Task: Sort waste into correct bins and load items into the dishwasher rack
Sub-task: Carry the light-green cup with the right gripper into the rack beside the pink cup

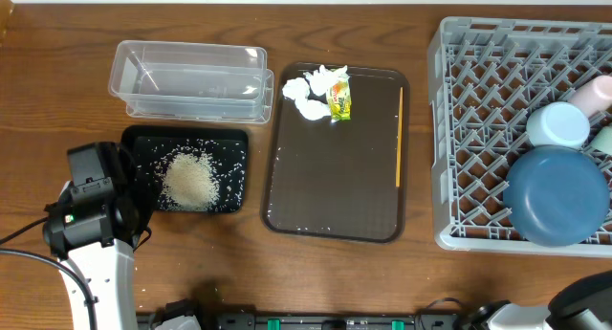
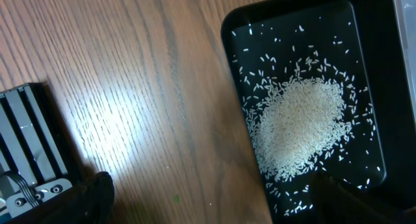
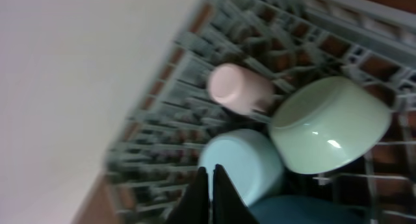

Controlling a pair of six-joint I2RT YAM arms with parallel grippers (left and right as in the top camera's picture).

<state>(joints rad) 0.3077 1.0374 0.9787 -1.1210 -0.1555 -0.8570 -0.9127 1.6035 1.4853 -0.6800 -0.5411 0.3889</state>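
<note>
Overhead: mint-green bowl [image 1: 603, 139] barely in frame

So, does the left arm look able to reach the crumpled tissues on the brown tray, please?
Probably yes: the tissues lie uncovered at the brown tray's far edge beside the wrapper, nothing on them. The left gripper is open and empty, by the black tray.

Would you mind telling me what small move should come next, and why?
Probably swing the right end effector, shut over the rack, toward the yellow stick on the brown tray: bowls and cup already sit in the rack, the stick doesn't.
</note>
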